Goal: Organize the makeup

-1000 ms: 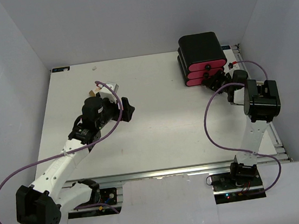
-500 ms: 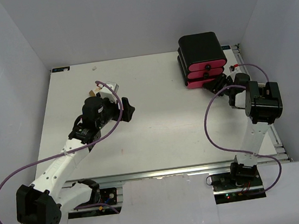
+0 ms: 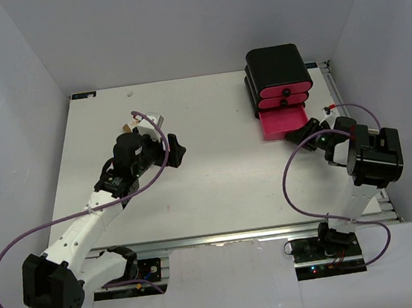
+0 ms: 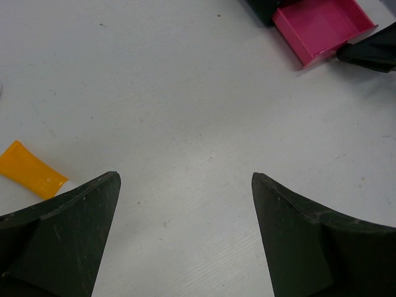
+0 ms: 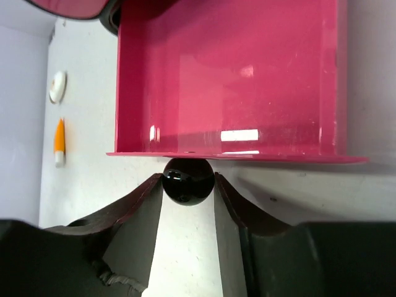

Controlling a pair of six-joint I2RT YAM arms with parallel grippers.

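My right hand [image 5: 189, 179] pinches the drawer knob [image 5: 188, 181], left hand [image 4: 184, 179] spread; the orange tube [image 4: 30, 176] seems light, squashy, best gripped mid-body.

Plain white table [image 3: 216, 175]. Matte black box [image 3: 277, 62] with hot-pink drawer fronts [image 3: 282, 90]; glossy pink drawer [image 5: 229, 80] with shiny black knob [image 5: 188, 176]. Orange tube [image 5: 59, 137], white-capped. Beige-white oval piece [image 5: 57, 86]. Black left gripper [image 4: 184, 182] and right gripper [image 5: 187, 184]; white arm links [image 3: 80, 233]; purple cables [image 3: 283, 178].
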